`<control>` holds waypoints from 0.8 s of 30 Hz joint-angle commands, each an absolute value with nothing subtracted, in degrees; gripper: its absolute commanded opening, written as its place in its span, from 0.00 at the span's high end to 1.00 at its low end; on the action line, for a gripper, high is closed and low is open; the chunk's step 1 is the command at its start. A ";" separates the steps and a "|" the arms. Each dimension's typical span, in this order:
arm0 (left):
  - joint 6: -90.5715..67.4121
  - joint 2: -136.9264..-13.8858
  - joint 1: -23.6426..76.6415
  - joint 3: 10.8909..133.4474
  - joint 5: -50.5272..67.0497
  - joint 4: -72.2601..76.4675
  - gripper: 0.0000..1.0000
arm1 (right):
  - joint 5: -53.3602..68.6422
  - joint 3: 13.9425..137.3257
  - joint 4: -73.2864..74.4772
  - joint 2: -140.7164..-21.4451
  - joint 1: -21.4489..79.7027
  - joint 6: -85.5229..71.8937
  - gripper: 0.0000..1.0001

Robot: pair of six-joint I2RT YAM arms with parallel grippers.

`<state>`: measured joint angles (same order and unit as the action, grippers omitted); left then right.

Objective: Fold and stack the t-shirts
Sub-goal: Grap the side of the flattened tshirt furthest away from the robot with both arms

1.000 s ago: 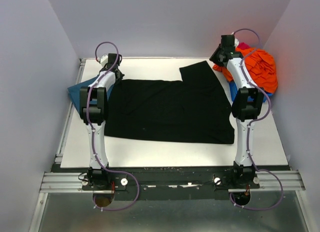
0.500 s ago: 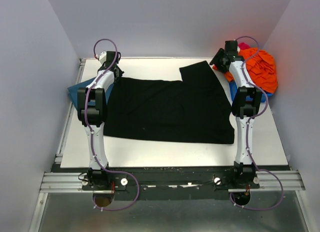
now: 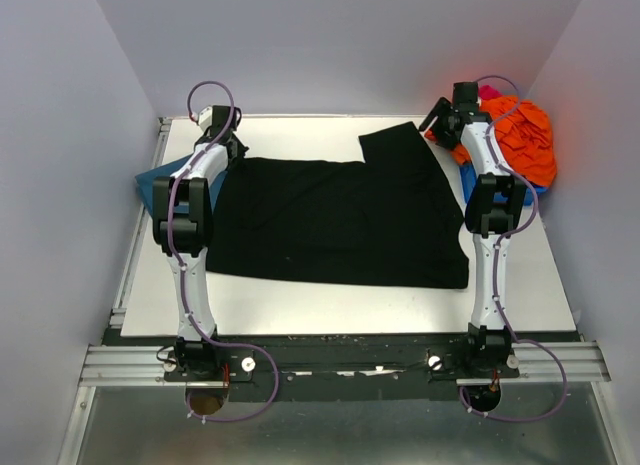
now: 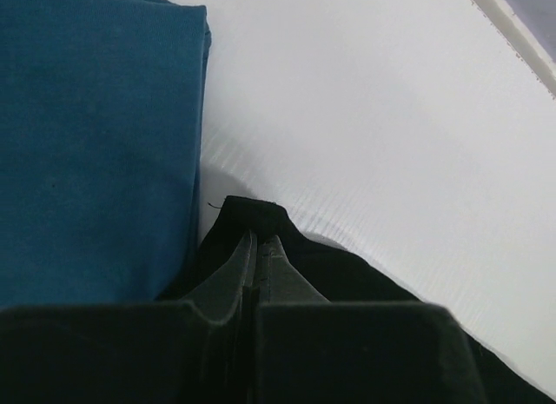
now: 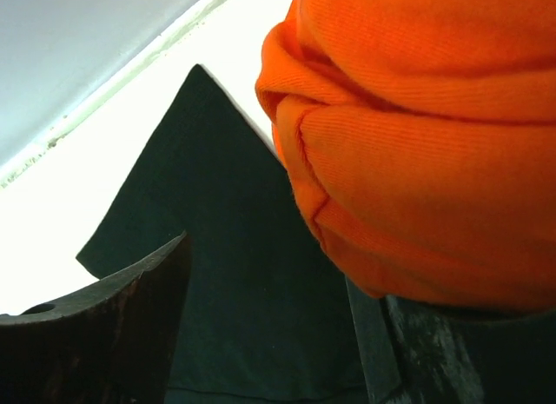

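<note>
Black t-shirt (image 3: 340,220): it is spread flat across the middle of the table (image 3: 300,310), plain side up, with one sleeve (image 3: 395,145) angled toward the far edge.
Teal t-shirt (image 3: 158,182): it is already folded and parked at the table's left edge, just beside the black one, probably so that it can serve as the base of the stack.
Left gripper (image 3: 233,145): its jaws are pressed together on the far-left corner of the black t-shirt. In the left wrist view a peak of black cloth is seen drawn up around the fingertips (image 4: 261,261). The corner is judged to be held so that the cloth can be drawn over for a fold.
Right gripper (image 3: 436,119): its jaws are parted wide and nothing is clamped. It is poised at the far right, above the sleeve's edge. One finger is partly covered by a bulge of orange cloth in the right wrist view.
Step in hand: the first fold of the black t-shirt is judged to be in preparation, with only one corner secured.
Blue bin (image 3: 467,182): only slivers of it are seen at the right edge of the table.
Bin contents: it is heaped with crumpled orange cloth (image 3: 520,135), and a scrap of pink cloth (image 3: 487,91) shows at the back.
Risk: the orange cloth could be caught by mistake, since it lies so close to the open jaws.
</note>
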<state>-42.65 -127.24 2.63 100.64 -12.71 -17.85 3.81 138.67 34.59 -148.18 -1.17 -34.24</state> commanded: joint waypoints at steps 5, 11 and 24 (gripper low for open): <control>-40.87 -121.82 2.46 98.17 -11.43 -16.00 1.00 | -2.90 141.31 47.45 -147.91 0.00 -29.97 0.23; -40.08 -121.03 2.37 97.65 -10.63 -15.73 1.00 | -1.58 141.24 51.67 -148.80 0.00 -29.79 0.21; -39.46 -119.00 2.37 95.27 -8.88 -14.33 1.00 | -2.37 140.71 57.04 -149.68 2.90 -27.78 0.30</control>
